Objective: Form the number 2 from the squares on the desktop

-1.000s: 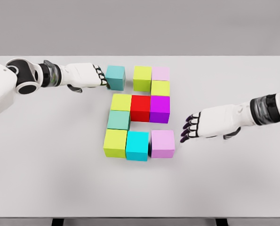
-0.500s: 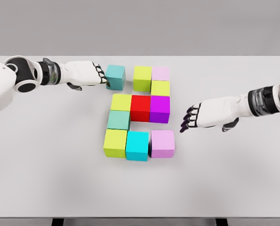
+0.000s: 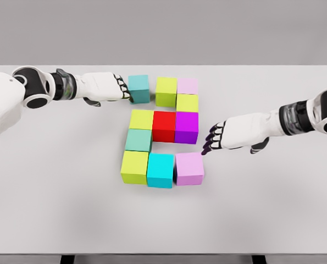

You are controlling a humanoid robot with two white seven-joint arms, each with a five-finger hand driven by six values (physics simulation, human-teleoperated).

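Coloured cubes lie on the white table (image 3: 53,209) in a rough 2 shape. A teal cube (image 3: 139,88) sits at the top left, a small gap from the lime cube (image 3: 166,91) and pale pink cube (image 3: 188,86). My left hand (image 3: 121,88) presses flat against the teal cube's left side, fingers extended. Below lie a lime cube (image 3: 187,102), then a yellow (image 3: 142,119), red (image 3: 164,126) and magenta cube (image 3: 187,127), a green-teal cube (image 3: 138,140), and a lime (image 3: 134,166), cyan (image 3: 160,170) and pink cube (image 3: 189,168). My right hand (image 3: 212,141) hovers open just right of the magenta cube.
The table's front edge runs along the bottom of the view, with dark legs (image 3: 67,258) showing beneath it. A grey wall rises behind the table's far edge.
My left hand has pushed the teal cube rightward toward the top lime cube. My right hand has moved slightly up and left, staying near the gap between the magenta and pink cubes.
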